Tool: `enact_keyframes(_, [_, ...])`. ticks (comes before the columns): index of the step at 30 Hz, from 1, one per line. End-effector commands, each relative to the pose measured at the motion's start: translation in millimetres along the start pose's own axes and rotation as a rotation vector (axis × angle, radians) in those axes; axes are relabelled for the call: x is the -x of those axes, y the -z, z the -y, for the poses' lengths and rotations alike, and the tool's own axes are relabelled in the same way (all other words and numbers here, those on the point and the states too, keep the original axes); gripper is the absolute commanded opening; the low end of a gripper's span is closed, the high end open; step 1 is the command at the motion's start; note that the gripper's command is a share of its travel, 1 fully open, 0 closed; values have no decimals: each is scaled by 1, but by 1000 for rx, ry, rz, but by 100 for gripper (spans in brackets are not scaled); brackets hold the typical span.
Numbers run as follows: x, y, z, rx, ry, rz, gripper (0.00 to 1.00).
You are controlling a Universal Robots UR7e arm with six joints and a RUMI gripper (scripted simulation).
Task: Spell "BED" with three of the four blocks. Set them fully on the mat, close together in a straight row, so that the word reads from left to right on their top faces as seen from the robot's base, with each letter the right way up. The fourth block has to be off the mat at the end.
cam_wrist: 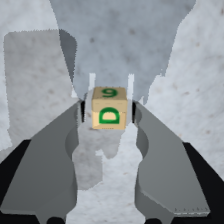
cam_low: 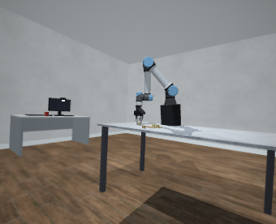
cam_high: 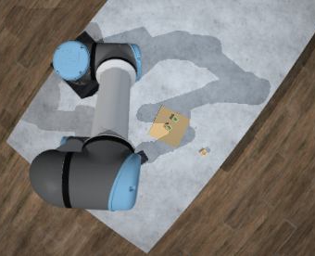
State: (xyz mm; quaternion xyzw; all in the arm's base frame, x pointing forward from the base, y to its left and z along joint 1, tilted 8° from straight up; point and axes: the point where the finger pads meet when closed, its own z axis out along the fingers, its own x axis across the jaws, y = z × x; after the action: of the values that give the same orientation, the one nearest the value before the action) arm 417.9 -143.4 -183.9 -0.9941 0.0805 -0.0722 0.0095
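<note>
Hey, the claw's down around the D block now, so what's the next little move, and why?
Probably close the claw a touch more, until both fingers press the D block, and only then lift. The block sits centred between the fingers on the grey table, not on the mat, and the grip does not look firm yet.
</note>
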Motion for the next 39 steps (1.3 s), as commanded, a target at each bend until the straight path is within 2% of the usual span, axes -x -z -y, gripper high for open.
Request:
enact_keyframes(1, [-2, 0, 0, 2, 2, -3, 25])
enact_keyframes(8, [-2, 0, 0, 2, 2, -3, 25])
enact_keyframes(9, [-2, 0, 0, 2, 2, -3, 5])
enact_keyframes(39, [-2, 0, 0, 2, 2, -3, 5])
